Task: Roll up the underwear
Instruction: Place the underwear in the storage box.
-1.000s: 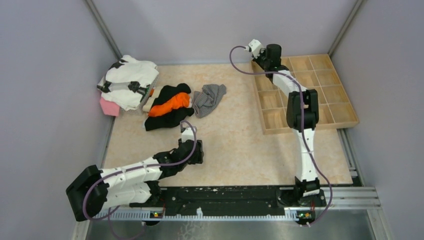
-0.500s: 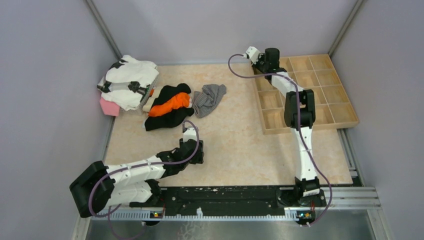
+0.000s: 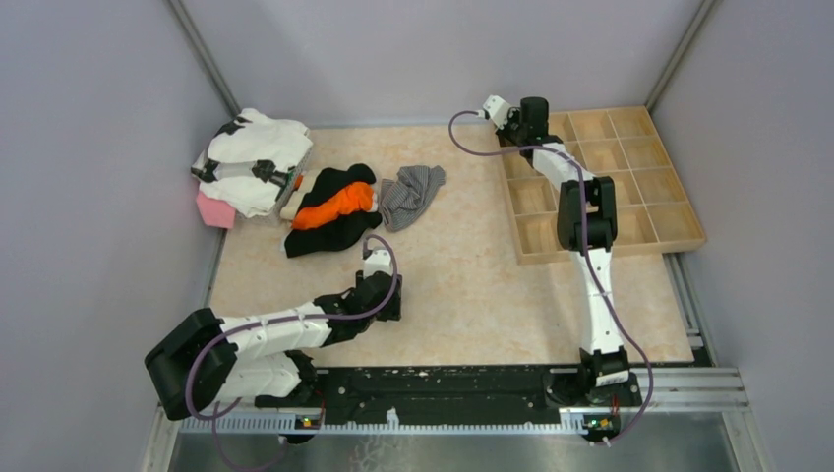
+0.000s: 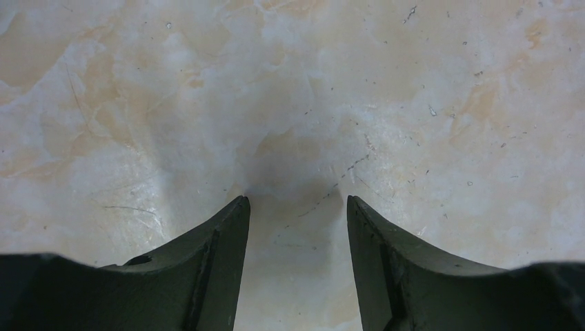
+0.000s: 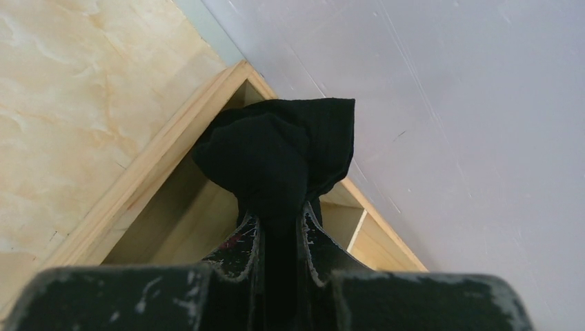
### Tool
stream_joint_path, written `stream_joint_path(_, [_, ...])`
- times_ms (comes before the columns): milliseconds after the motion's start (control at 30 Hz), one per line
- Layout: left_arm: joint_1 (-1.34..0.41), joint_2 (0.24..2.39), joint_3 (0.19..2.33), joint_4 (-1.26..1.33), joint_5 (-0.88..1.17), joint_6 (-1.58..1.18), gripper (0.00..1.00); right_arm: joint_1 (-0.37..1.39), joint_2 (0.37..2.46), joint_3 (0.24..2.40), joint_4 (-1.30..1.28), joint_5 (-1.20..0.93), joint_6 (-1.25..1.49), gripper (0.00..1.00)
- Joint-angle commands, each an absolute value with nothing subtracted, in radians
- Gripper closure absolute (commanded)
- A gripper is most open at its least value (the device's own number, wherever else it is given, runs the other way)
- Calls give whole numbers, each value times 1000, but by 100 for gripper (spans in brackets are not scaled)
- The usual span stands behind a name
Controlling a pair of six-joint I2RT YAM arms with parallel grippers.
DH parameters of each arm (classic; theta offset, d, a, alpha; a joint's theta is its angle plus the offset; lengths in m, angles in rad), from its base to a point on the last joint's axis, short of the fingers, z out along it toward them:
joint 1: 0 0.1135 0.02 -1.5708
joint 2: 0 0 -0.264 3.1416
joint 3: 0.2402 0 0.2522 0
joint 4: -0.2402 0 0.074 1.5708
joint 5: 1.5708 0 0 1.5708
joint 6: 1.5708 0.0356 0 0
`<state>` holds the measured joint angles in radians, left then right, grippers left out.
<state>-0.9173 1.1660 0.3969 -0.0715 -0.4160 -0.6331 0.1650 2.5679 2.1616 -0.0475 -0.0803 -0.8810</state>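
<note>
My right gripper (image 3: 532, 110) is shut on the plain black underwear (image 5: 276, 148), bunched into a compact lump. It holds the lump over the far-left corner compartment of the wooden divided tray (image 5: 159, 165), close to the back wall. In its own wrist view the right gripper (image 5: 276, 219) has its jaws pressed onto the cloth. The grey striped underwear (image 3: 411, 192) lies crumpled on the table at the back centre. My left gripper (image 3: 387, 298) is open and empty, low over bare table near the front; its wrist view shows only the marbled surface between the fingers (image 4: 296, 201).
The wooden tray (image 3: 610, 248) with several compartments fills the back right. A black and orange cloth pile (image 3: 334, 211) lies left of the grey underwear. A white and black garment (image 3: 251, 157) and a pink block (image 3: 214, 209) sit at the back left. Grey walls enclose the table.
My right gripper, with the black underwear, has shifted slightly at the tray's far-left corner and its wrist has turned. My left arm has crept a little to the right.
</note>
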Motion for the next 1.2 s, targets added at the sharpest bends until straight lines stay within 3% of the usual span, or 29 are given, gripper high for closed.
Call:
stream_joint_path(0, [-913,1185,422,-52,-406,-626,40,132,2617,2199,-85,-46,-884,100])
stream_joint_path(200, [-911,1190,429,-60,-407,-626,40,132,2643,2213,-88,-51,-884,100])
stream_joint_path(467, [-909,1198,433,-63,-406,-621,40,130,2638,2220,-77,-41,-863,70])
stream_joint_path(733, [-905,1192,439,-64,-399,-620,40,126,2582,2224,-75,-60,-842,53])
stream_joint_path(900, [-905,1157,436,-86,-420,-628,40,124,2543,2215,-94,-107,-824,48])
stream_joint_path(1167, [-900,1129,427,-102,-425,-628,39,123,2524,2218,-148,-170,-799,50])
